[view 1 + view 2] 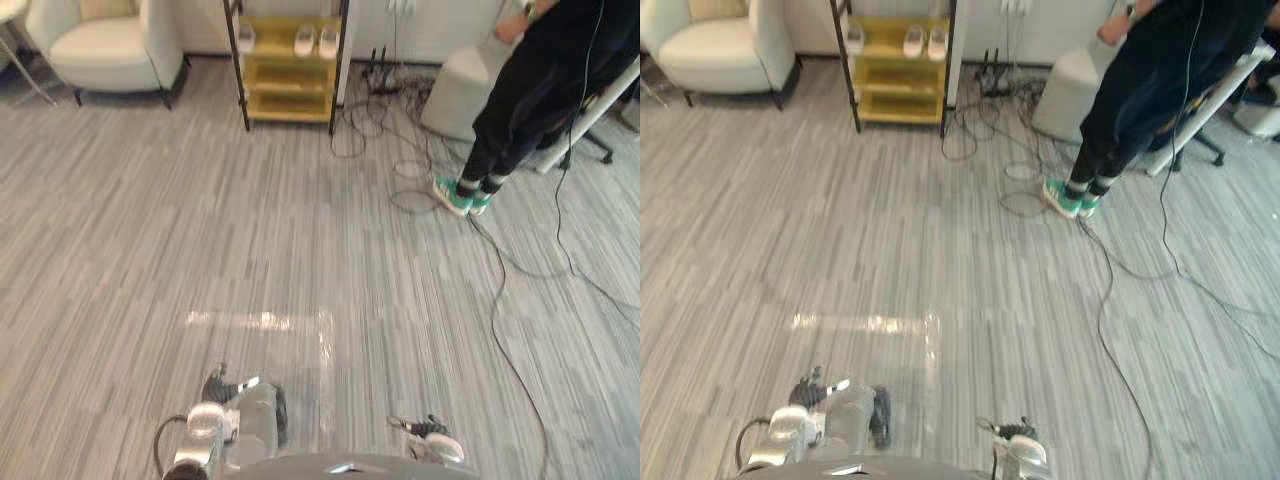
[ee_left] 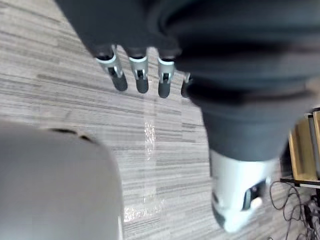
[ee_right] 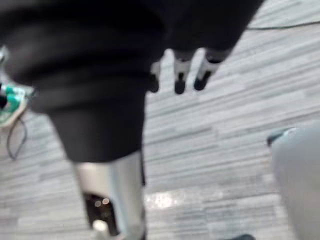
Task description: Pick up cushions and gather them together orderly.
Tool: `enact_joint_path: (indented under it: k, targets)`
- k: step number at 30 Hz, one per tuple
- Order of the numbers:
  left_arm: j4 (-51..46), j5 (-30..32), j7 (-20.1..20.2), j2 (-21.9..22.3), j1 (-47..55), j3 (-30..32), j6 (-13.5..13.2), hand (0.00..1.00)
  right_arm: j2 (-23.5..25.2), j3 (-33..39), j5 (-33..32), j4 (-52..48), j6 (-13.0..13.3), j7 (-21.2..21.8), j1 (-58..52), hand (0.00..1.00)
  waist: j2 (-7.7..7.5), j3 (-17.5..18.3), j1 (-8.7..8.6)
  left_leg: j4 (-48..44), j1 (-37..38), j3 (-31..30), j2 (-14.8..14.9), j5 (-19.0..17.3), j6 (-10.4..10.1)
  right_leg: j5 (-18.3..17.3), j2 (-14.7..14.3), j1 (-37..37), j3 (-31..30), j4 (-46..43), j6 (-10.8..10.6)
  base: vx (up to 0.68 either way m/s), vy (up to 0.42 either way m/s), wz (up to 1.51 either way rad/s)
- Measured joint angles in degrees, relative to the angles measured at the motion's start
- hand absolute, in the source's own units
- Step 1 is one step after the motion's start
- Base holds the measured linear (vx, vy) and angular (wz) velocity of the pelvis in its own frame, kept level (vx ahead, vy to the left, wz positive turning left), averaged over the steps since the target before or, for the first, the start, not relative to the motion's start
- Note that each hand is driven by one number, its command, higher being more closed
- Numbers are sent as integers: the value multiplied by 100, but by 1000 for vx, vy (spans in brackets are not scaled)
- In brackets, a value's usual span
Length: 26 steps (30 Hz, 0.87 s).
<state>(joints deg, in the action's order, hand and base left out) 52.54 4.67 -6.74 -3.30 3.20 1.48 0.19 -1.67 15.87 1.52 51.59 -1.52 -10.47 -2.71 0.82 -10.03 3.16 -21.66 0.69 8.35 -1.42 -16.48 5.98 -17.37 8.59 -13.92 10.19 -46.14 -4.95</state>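
Both hands hang with fingers straight and holding nothing: left hand, right hand. One cushion leans in the armchair (left of the yellow shelf). Gathering progress cannot be judged.

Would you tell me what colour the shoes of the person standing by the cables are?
The shoes are teal green with white soles, clearest in the left eye view.

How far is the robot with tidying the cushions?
Done: can't tell. In hand: nothing; the left hand and right hand hang open above the grey striped floor. One tan cushion sits on the white armchair, far away. That fits heading off to fetch it, or having just tidied it there.
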Motion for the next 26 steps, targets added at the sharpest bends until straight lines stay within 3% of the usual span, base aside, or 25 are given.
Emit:
enact_joint_path:
  k: [1,2,3,5,7,8,10,11,13,16,17,18,19,20,26]
  targets:
    - [-19,0,7,22,24,5,-1,0,62,1,-1,-118,0,-3,-30,0,-51,-2,-6,77,92,-60,-12,-84,-178,199,-50,-83,118,846,133,239,-59,53]
    - [-30,0,11,25,31,11,-2,0,100,2,-4,-126,1,-5,-67,0,-104,-2,-7,86,129,-64,-23,-120,-231,430,-66,-91,154,1198,245,299,-97,73]
    - [-90,13,53,-2,28,83,-17,0,250,2,-12,-185,12,-8,-161,0,-369,2,13,34,184,-137,-183,-249,-406,1170,3,-177,134,1775,419,334,-148,61]
    - [-82,83,87,111,-3,86,-16,0,229,-1,-10,-353,3,-16,-167,0,-227,-8,21,-203,128,-324,27,-368,-545,1023,-54,-79,334,1708,503,327,-160,47]
    - [-107,219,97,288,-16,86,-16,0,99,5,-14,-469,20,-34,-185,0,80,-12,21,-643,-182,-315,337,-461,-719,964,-280,22,551,2037,549,262,-133,25]
    - [-122,232,98,298,-16,94,-15,0,83,22,-18,-500,10,-55,-192,0,124,-14,20,-830,-303,-296,398,-448,-748,933,-307,25,610,2077,558,222,-121,22]
    - [-153,225,113,333,-68,177,-8,0,73,19,-181,-590,31,-99,-253,0,185,-113,-12,-2024,-768,-170,638,-171,-1023,755,-352,266,752,2104,583,207,-93,27]
    - [-209,214,117,333,-73,210,-6,0,69,5,-206,-583,27,-103,-295,0,133,-175,18,-2798,-1026,-109,801,153,-1006,638,-367,524,766,2112,598,188,-38,13]
    - [-265,210,112,317,-67,203,-8,0,72,7,-221,-574,26,-108,-312,0,143,-164,54,-2942,-1173,66,1083,-68,-864,540,-391,733,736,2123,590,148,6,-6]
    - [-293,158,94,311,-74,226,-8,0,72,28,-222,-559,19,-117,-302,0,130,-168,82,-1885,-1292,63,1273,-144,-860,557,-372,679,513,2149,504,113,107,-34]
    - [-255,143,92,314,-79,214,-8,0,69,82,-222,-539,9,-129,-312,0,152,-151,86,-1202,-1215,-28,1274,19,-942,564,-364,640,443,2146,406,92,181,-41]
    - [-206,113,91,325,-98,184,-4,0,79,134,-222,-500,11,-132,-310,0,194,-98,99,-884,-1081,-98,1199,-33,-1138,547,-352,593,342,2117,305,86,182,-36]
    - [-118,113,91,233,-146,167,-2,0,119,189,-230,-417,7,-131,-298,0,9,-65,97,-637,-966,24,1018,66,-1053,614,-258,590,209,2244,179,89,157,-17]
    - [-28,112,92,161,-162,97,-4,0,174,277,-235,-330,12,-127,-296,0,-69,-6,27,-529,-940,32,918,101,-998,736,-183,692,216,2501,97,94,161,-4]
    - [281,116,100,82,-194,-191,-6,0,160,443,-227,2,3,-90,-289,0,-79,256,4,-169,-716,134,619,201,-833,1150,-77,1040,140,3338,-95,71,129,-4]
